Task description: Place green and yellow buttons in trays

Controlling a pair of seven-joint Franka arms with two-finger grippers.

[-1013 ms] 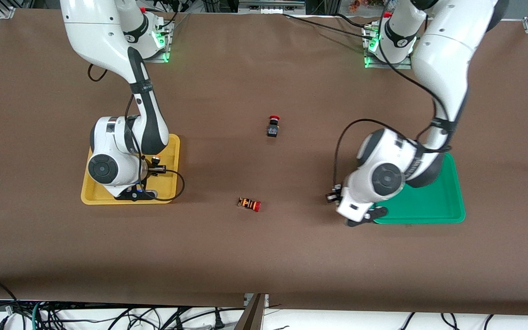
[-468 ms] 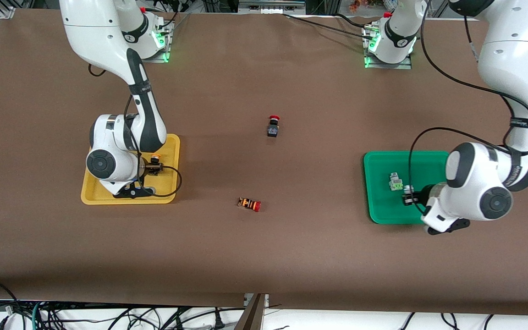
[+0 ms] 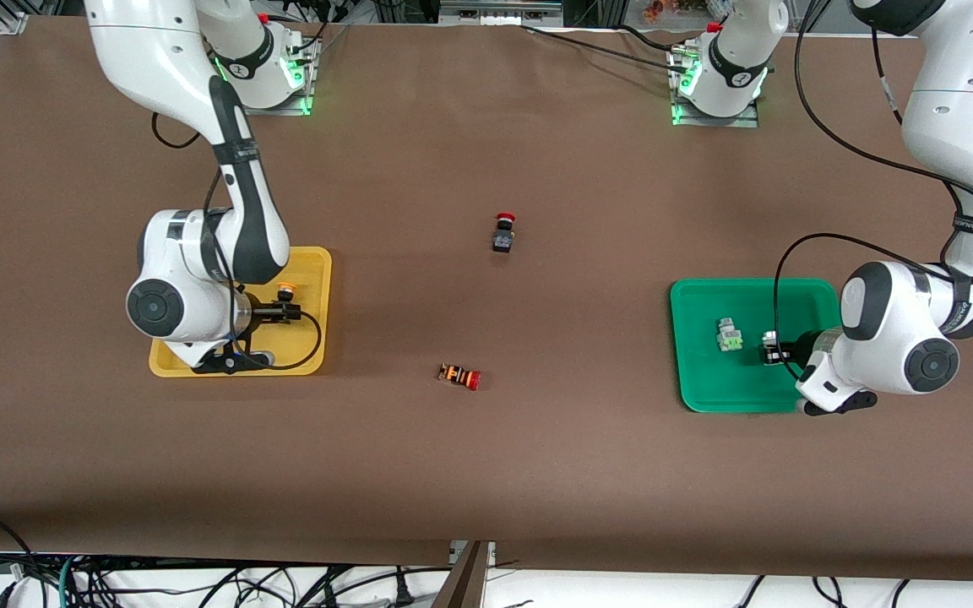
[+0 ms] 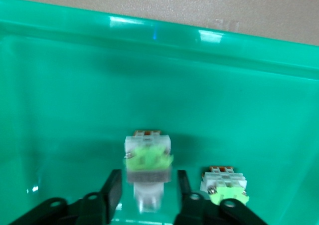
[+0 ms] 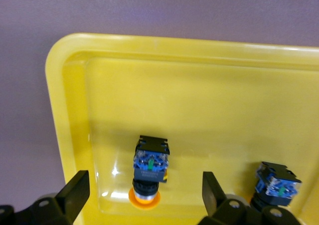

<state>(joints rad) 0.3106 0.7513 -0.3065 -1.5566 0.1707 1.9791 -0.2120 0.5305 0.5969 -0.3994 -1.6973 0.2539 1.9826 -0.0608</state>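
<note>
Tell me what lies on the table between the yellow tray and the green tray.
In the front view, two red-capped switches lie between the yellow tray and the green tray: a black one and, nearer the camera, an orange-striped one. Otherwise the stretch is bare.

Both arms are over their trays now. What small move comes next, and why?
Probably lift both grippers straight up. The right gripper is open over the yellow tray, a yellow button lying free between its fingers. The left gripper is open astride a green button in the green tray.
</note>
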